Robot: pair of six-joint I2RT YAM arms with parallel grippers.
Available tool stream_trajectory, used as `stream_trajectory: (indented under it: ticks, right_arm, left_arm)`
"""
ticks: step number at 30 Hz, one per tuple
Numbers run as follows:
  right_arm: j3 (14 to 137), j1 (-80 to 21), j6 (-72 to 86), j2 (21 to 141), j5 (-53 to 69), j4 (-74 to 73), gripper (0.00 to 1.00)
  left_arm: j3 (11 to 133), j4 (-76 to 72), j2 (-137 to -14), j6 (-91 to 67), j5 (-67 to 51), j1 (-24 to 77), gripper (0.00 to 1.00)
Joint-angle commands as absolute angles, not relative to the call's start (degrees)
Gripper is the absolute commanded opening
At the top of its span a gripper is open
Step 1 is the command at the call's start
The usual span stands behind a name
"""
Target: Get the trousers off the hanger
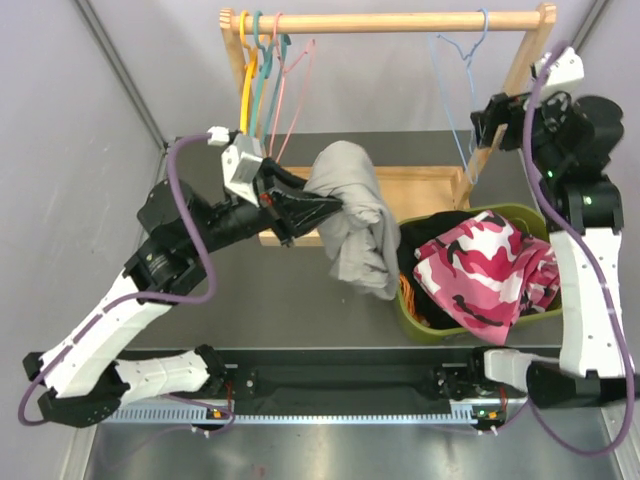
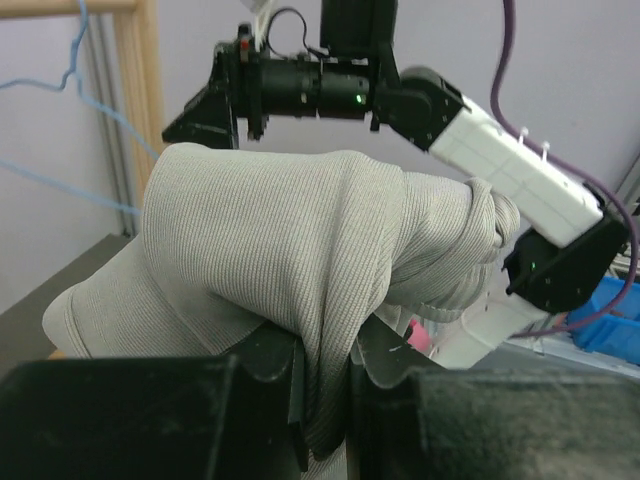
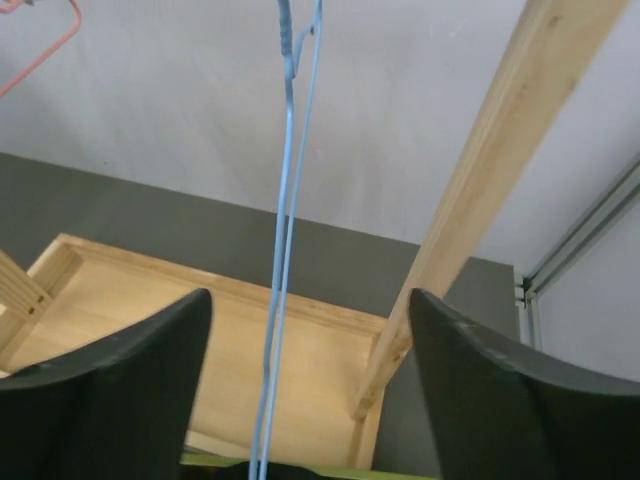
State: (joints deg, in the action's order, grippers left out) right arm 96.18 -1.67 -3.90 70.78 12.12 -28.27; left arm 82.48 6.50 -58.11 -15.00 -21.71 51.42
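My left gripper (image 1: 335, 208) is shut on the plain grey trousers (image 1: 357, 215) and holds them bunched above the table, left of the basket. In the left wrist view the ribbed grey cloth (image 2: 300, 230) is pinched between the jaws of that gripper (image 2: 325, 390). The pink camouflage trousers (image 1: 485, 265) and the black trousers (image 1: 440, 228) lie in the green basket (image 1: 445, 333). The orange trousers just show at the basket's left edge. My right gripper (image 1: 478, 130) is open beside the bare blue hanger (image 1: 460, 60). In the right wrist view the hanger's wire (image 3: 282, 250) hangs between the spread fingers of that gripper (image 3: 310, 330).
The wooden rack's rail (image 1: 400, 20) runs across the back, with empty yellow (image 1: 246, 85), green (image 1: 263, 80) and pink (image 1: 290, 85) hangers at its left end. Its sloping post (image 3: 490, 190) and base board (image 1: 420, 185) stand by the right gripper.
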Motion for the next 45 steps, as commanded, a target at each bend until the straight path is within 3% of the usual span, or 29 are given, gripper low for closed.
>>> stream_trajectory:
  ticks: [1,2,4,17,21,25,32,38,45]
  right_arm:
    - [91.8,2.2,-6.1,62.1,12.4,-22.8,0.84]
    - [90.5,3.8,-5.6,60.5,14.7,-22.3,0.94]
    - [88.2,9.4,-3.5,57.1,17.2,-22.2,1.00]
    - [70.3,22.7,-0.4,48.3,27.9,-22.4,1.00]
    - [66.2,26.5,1.9,46.3,30.7,-21.6,1.00]
    - [63.6,30.0,1.6,45.2,32.0,-21.0,1.00]
    - [61.4,32.5,-1.8,44.3,32.8,-21.5,1.00]
    - [58.8,33.0,-2.6,43.7,33.6,-22.1,1.00]
    - [56.8,33.0,-4.8,41.8,33.5,-24.2,1.00]
  left_arm:
    - [89.5,-4.8,-62.6,-17.7,-27.8,51.7,0.00]
    - [90.8,-6.5,-63.9,-18.8,-29.3,51.7,0.00]
    - [94.4,-8.3,-67.9,-19.9,-30.6,51.6,0.00]
    - [124.0,-17.9,-93.3,-31.5,-34.1,52.3,0.00]
    - [125.6,-20.5,-97.7,-33.8,-33.2,52.6,0.00]
    - [118.3,-22.2,-96.6,-34.6,-32.9,52.9,0.00]
    - [89.9,-17.3,-86.6,-26.8,-29.0,52.9,0.00]
    - [73.2,-12.6,-84.7,-20.2,-23.9,53.2,0.00]
    - [69.6,-11.9,-95.3,-18.4,-20.1,55.9,0.00]
